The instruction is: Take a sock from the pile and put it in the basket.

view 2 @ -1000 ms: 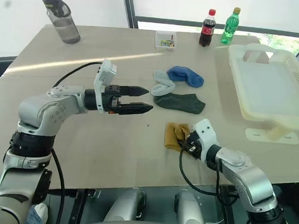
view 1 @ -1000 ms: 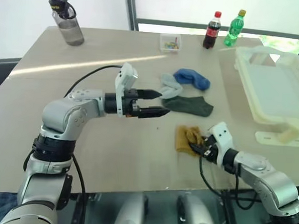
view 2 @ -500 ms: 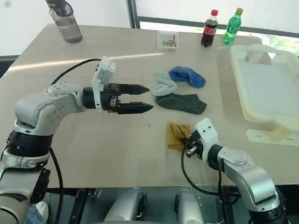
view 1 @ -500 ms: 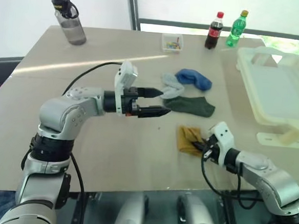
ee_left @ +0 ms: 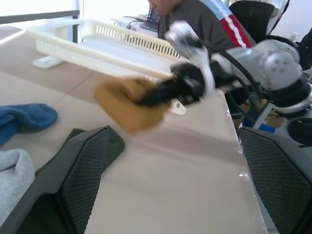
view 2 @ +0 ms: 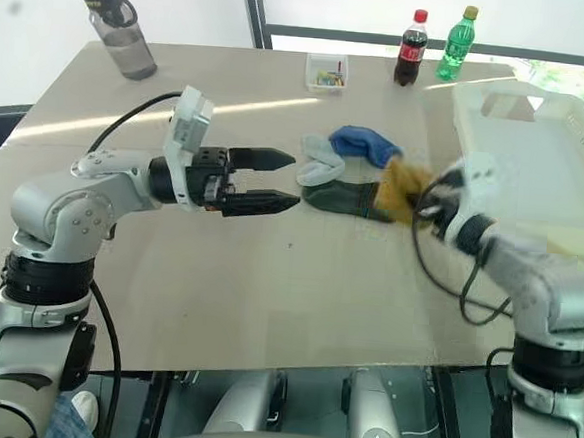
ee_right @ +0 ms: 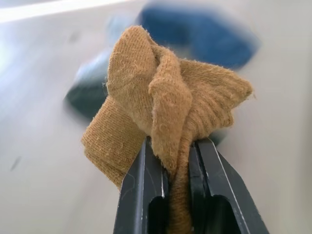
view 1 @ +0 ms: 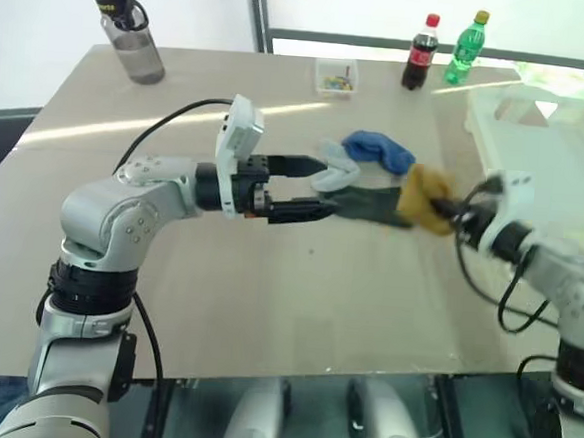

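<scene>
The mustard-yellow sock point(view 1: 422, 196) hangs bunched in the air above the table, and my right gripper point(ee_right: 178, 146) is shut on it. It hovers over the toe end of the dark green sock point(view 1: 371, 206), just left of the cream basket point(view 1: 522, 97). The rest of the pile lies on the table: a blue sock point(view 1: 379, 151) and a light grey sock point(view 1: 333, 170) next to the green one. My left gripper point(view 1: 326, 188) is held level over the table with its jaws wide open and empty. It points at the pile and at the held sock point(ee_left: 127, 103).
At the table's far edge stand a grey water bottle point(view 1: 126, 35), a small clear box point(view 1: 335, 79), a cola bottle point(view 1: 419, 53) and a green bottle point(view 1: 464, 49). In the left wrist view a person point(ee_left: 204, 22) sits beyond the basket.
My right gripper closed on the yellow sock, then lifted it off the table, up and to the right toward the basket. The left gripper rose slightly and stayed open.
</scene>
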{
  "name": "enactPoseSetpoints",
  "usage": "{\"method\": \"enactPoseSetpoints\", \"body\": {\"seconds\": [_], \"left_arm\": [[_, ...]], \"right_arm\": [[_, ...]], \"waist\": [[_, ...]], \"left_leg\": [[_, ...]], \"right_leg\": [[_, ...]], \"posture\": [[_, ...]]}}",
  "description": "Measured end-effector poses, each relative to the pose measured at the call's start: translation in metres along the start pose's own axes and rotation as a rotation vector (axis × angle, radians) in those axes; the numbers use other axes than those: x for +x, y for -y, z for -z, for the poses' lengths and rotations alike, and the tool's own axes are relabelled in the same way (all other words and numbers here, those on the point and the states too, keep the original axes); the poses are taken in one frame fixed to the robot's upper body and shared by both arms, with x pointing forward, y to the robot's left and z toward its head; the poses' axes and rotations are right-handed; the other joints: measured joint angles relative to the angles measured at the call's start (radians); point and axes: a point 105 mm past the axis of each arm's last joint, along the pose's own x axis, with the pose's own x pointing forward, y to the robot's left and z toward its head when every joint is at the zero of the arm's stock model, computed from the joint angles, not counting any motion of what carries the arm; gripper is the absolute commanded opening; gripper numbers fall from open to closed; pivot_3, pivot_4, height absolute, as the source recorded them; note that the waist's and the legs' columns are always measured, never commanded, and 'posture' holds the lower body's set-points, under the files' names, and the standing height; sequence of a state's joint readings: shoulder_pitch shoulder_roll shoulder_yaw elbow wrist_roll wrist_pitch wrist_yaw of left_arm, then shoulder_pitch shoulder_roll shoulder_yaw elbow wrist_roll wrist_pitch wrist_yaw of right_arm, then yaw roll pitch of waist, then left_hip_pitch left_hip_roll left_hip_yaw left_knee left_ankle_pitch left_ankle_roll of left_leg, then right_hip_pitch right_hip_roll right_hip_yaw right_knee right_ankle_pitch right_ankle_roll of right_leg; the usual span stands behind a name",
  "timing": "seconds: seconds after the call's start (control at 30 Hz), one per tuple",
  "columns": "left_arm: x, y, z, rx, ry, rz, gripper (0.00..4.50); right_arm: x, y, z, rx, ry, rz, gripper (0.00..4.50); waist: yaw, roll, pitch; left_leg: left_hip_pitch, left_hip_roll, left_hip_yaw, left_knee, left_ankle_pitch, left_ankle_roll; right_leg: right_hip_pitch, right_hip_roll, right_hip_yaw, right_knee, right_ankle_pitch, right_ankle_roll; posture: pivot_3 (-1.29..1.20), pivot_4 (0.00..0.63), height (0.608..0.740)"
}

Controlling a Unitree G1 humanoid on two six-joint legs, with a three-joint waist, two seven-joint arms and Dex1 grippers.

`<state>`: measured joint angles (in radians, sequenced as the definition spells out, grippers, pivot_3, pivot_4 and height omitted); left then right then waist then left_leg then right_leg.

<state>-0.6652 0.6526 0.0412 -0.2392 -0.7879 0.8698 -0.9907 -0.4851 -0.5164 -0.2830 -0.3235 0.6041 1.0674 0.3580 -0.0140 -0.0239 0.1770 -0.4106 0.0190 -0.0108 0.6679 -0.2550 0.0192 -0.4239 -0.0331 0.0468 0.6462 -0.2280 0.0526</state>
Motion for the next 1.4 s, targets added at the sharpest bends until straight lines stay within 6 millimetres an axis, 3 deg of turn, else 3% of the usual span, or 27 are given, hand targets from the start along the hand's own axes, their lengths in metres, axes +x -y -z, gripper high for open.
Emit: {"method": "enactPoseSetpoints", "body": {"seconds": [0.1, 0.27, 0.33, 0.53, 0.57, 0.8, 1.03, 1.27, 1.4], "left_arm": [[0.001, 0.001, -0.002, 0.009, 0.005, -0.009, 4.5], [0.003, -0.001, -0.011, 0.038, 0.048, -0.037, 4.5], [0.004, -0.003, -0.022, 0.076, 0.082, -0.056, 4.5], [0.006, -0.009, -0.031, 0.132, 0.119, -0.108, 4.5], [0.005, -0.012, -0.036, 0.161, 0.126, -0.137, 4.5], [0.005, -0.017, -0.044, 0.193, 0.157, -0.174, 4.5], [0.005, -0.017, -0.045, 0.201, 0.165, -0.175, 4.5], [0.004, -0.017, -0.044, 0.205, 0.162, -0.176, 4.5], [-0.002, -0.017, -0.032, 0.187, 0.13, -0.197, 4.5]], "right_arm": [[-0.003, 0.025, -0.03, -0.004, 0.085, 0.076, 0.02], [-0.019, 0.092, -0.059, 0.033, 0.157, 0.33, 0.02], [-0.028, 0.121, -0.06, 0.093, 0.177, 0.454, 0.02], [-0.037, 0.157, -0.042, 0.251, 0.153, 0.592, 0.02], [-0.041, 0.165, -0.035, 0.284, 0.137, 0.622, 0.47], [-0.043, 0.169, -0.025, 0.323, 0.103, 0.625, 3.76], [-0.048, 0.165, -0.031, 0.229, 0.075, 0.609, 3.76], [-0.069, 0.17, -0.037, 0.036, 0.024, 0.638, 3.76], [-0.073, 0.143, -0.061, -0.145, 0.08, 0.459, 3.76]], "waist": [[0.001, 0.0, 0.0], [0.002, 0.0, 0.0], [0.001, 0.0, 0.0], [-0.002, 0.001, 0.001], [-0.002, 0.001, 0.001], [-0.003, 0.002, 0.001], [-0.002, 0.002, 0.001], [0.0, 0.003, 0.001], [-0.005, 0.003, 0.001]], "left_leg": [[-0.006, -0.001, 0.0, 0.001, 0.0, 0.0], [-0.006, -0.002, 0.001, 0.0, 0.0, 0.0], [-0.006, -0.002, 0.001, 0.0, 0.0, 0.0], [-0.005, -0.002, 0.003, 0.0, 0.0, 0.0], [-0.005, -0.002, 0.003, 0.0, 0.0, 0.0], [-0.005, -0.002, 0.004, 0.0, 0.0, 0.0], [-0.005, -0.002, 0.004, 0.0, 0.0, 0.0], [-0.005, -0.002, 0.004, 0.001, 0.0, 0.0], [-0.004, -0.001, 0.004, 0.0, 0.0, 0.0]], "right_leg": [[-0.005, 0.0, 0.0, 0.0, 0.0, 0.0], [-0.005, -0.002, 0.0, 0.0, 0.0, 0.0], [-0.005, -0.002, 0.0, 0.0, 0.0, 0.0], [-0.006, -0.001, 0.002, 0.001, 0.0, 0.0], [-0.006, -0.001, 0.002, 0.001, 0.0, 0.0], [-0.007, -0.001, 0.004, 0.001, 0.001, 0.0], [-0.007, -0.001, 0.004, 0.002, 0.001, 0.001], [-0.007, -0.001, 0.004, 0.002, 0.001, 0.001], [-0.007, 0.0, 0.004, 0.002, 0.001, 0.001]], "posture": [[0.0, 0.15, 0.74], [0.0, 0.15, 0.74], [0.0, 0.15, 0.74], [0.0, 0.15, 0.74], [0.0, 0.15, 0.74], [0.0, 0.15, 0.74], [0.0, 0.15, 0.74], [0.0, 0.15, 0.74], [0.0, 0.15, 0.74]]}}
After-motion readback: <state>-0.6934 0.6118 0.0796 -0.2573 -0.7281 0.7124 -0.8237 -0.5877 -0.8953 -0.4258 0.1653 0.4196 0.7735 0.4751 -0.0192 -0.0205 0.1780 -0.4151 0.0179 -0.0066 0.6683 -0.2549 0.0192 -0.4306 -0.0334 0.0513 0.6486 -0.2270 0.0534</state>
